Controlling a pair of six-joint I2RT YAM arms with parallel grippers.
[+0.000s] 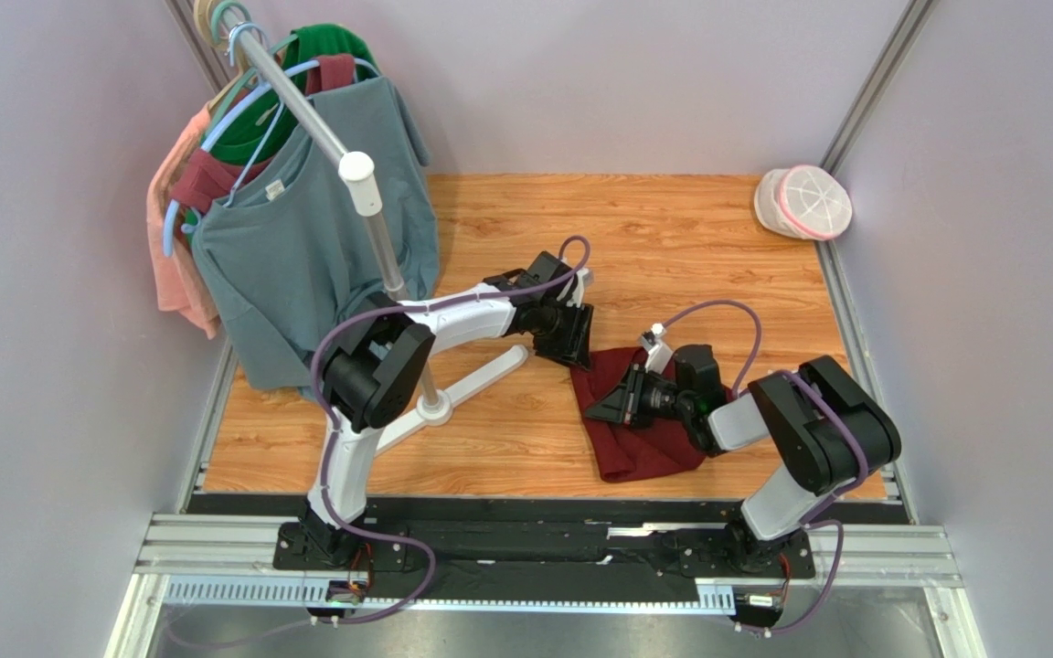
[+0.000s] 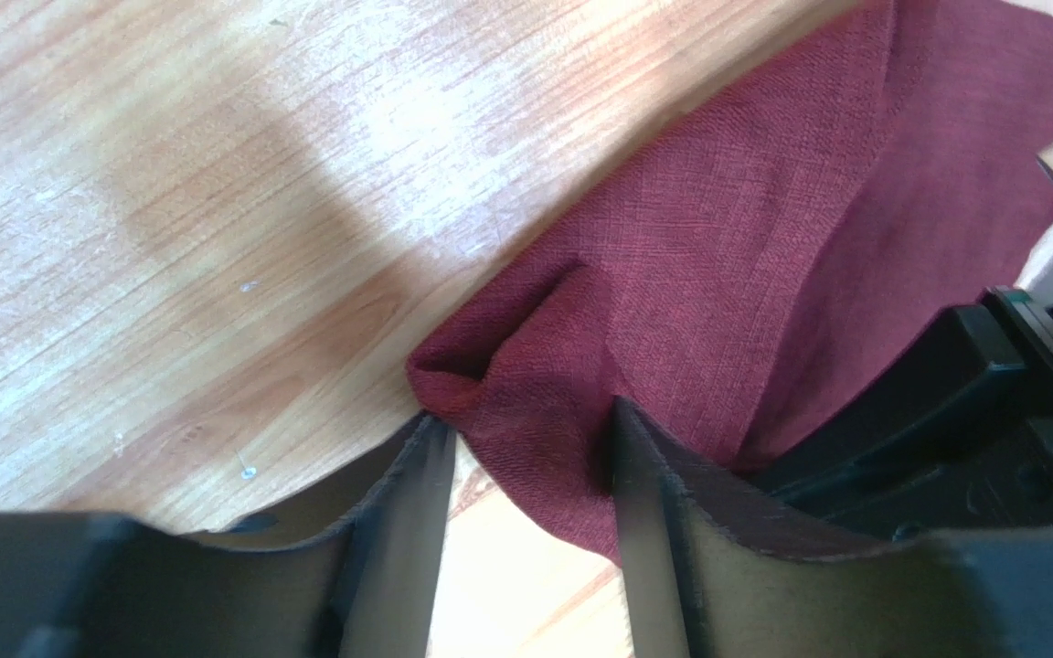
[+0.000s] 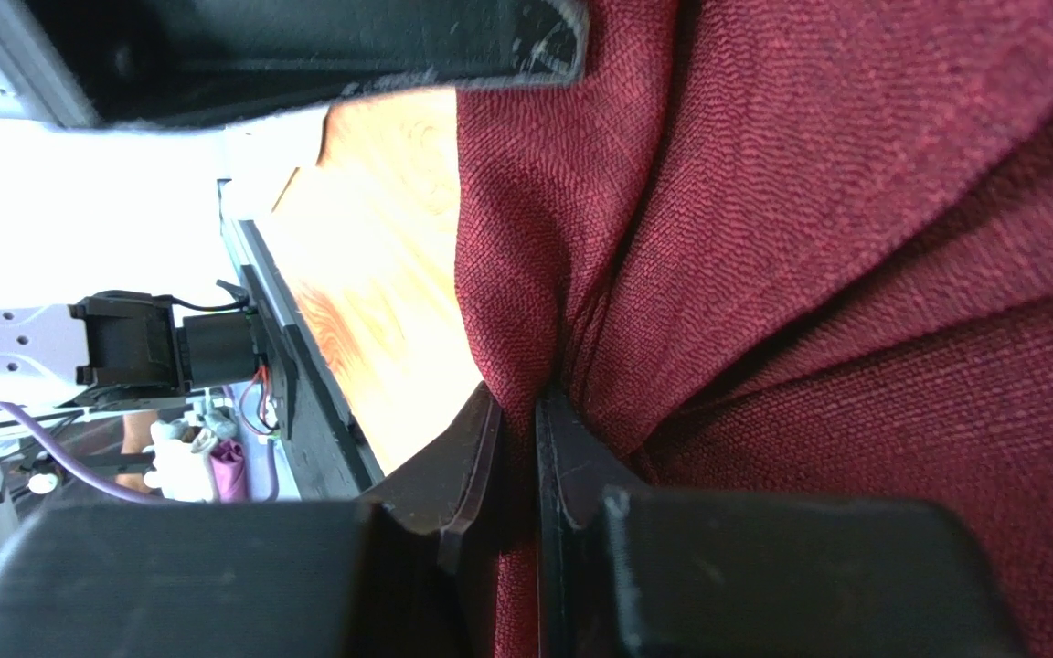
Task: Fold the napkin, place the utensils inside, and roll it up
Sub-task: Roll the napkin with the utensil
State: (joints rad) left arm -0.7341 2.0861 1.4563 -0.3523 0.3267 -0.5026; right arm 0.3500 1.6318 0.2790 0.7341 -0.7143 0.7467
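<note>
Cloth fills much of the right wrist view and part of the left one: the napkin [image 1: 635, 446], plain dark red, lies on the wooden table [image 1: 711, 261] right of centre, between the two arms, and it looks doubled over on itself, though the overhead view is too small to make out the layers. The left gripper [image 2: 525, 432] is down at the napkin's far left corner with its jaws spread, one finger on each side of a small raised pucker of fabric. The pucker's tip touches the left finger and its flank lies against the right one, with bare wood showing in the gap below. The right gripper [image 3: 516, 405] reaches in low from the right side, its fingers pressed nearly together and pinching a thin fold of the napkin, which rises in a crease from between them. Left of the arms stands a white clothes rack [image 1: 381, 247] hung with a grey-blue shirt [image 1: 306, 261] and other garments. A round white and pink container [image 1: 807, 202] sits at the table's far right corner.
</note>
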